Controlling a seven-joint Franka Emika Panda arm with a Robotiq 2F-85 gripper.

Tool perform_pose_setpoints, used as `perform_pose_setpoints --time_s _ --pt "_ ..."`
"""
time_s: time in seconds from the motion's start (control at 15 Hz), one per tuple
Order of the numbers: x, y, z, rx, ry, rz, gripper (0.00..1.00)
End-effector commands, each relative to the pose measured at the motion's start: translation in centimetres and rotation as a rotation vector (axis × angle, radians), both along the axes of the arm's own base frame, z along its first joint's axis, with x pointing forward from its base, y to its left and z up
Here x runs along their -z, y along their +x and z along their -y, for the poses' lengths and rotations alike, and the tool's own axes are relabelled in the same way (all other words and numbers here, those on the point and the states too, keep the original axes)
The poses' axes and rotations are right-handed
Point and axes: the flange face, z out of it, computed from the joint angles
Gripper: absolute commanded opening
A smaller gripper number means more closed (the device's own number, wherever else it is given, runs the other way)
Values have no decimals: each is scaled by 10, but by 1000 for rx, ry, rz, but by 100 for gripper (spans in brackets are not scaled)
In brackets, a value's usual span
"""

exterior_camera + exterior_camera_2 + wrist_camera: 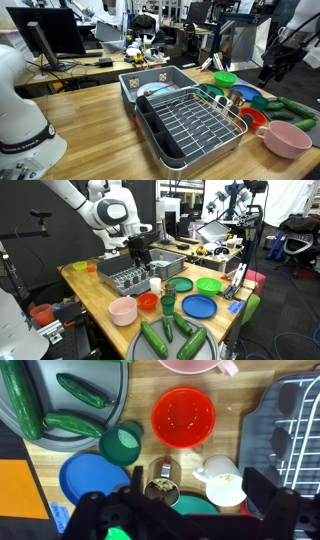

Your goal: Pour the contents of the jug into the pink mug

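The wooden table (90, 105) is lying bare and open on the side of the gray dish rack (185, 115) toward the robot's base. On the rack's far side, dishes are crowding the surface. The pink mug (122, 310) is sitting upright close to the table's edge, just beside the red bowl (148, 302), with clear air above it. The white jug (222, 480) is standing just beside the rack's wall. A small round container (160, 472) is pressing in on its other side, so little room is showing around it at table level. The red bowl is lying between the jug and the mug. A green cup (120, 443) and a blue plate (88, 475) are filling the space farther along. Cucumbers (70, 425) are lying near the table's end.

In an exterior view the white arm (105, 210) is arching over from high up and bending down. The gripper (141, 260) is pointing downward and hanging above the dishes beside the rack, near the jug and apart from everything. In the wrist view the dark fingers (90, 510) are standing spread wide and holding nothing. The jug is showing below, inside their span and nearer one finger than the other.
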Motion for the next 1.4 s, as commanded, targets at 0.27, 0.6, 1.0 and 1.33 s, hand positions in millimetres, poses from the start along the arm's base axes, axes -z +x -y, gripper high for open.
perform_pose_setpoints --time_s 0.27,0.6,1.0,1.33 --pt "30 55 7 -100 59 -24 100" --pt "59 68 9 -79 128 -49 100" --pt "64 64 8 -72 109 -67 100" --pt "65 65 10 -54 100 -37 100"
